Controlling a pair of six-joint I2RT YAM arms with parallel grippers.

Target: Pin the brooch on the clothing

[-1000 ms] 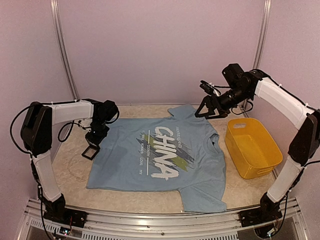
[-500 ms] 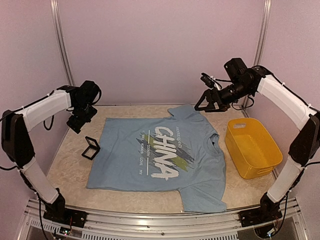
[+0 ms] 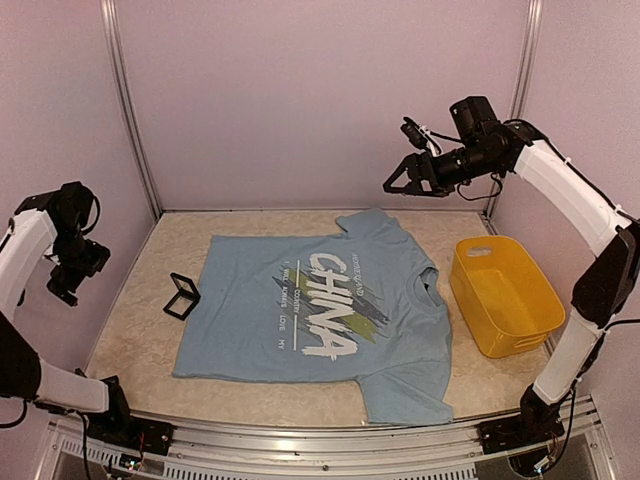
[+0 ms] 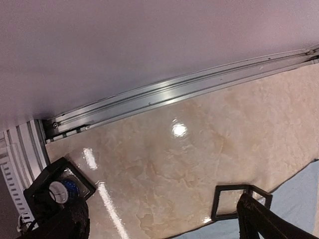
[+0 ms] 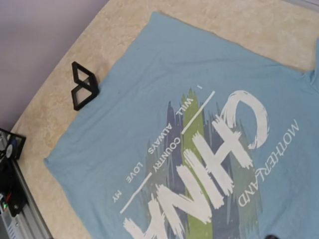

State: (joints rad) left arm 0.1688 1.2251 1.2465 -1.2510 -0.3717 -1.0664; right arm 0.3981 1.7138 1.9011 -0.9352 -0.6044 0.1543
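Top external view: the blue T-shirt (image 3: pixel 320 310) lies flat on the counter (image 3: pixel 140 345), a black case (image 3: pixel 182 296) just beside it, while the left tool (image 3: pixel 62 288) and right tool (image 3: pixel 398 182) hang clear of it, fingers apart.

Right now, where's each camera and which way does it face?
Top external: high behind the bases, looking down on the light blue CHINA-print T-shirt and yellow plastic bin; both arms show.
Left wrist: on the left arm, facing beige marbled tabletop and aluminium wall rail; open jaws' tips show.
Right wrist: on the right arm, looking down at the shirt's print; jaws barely show.
All three share the black square-framed case.
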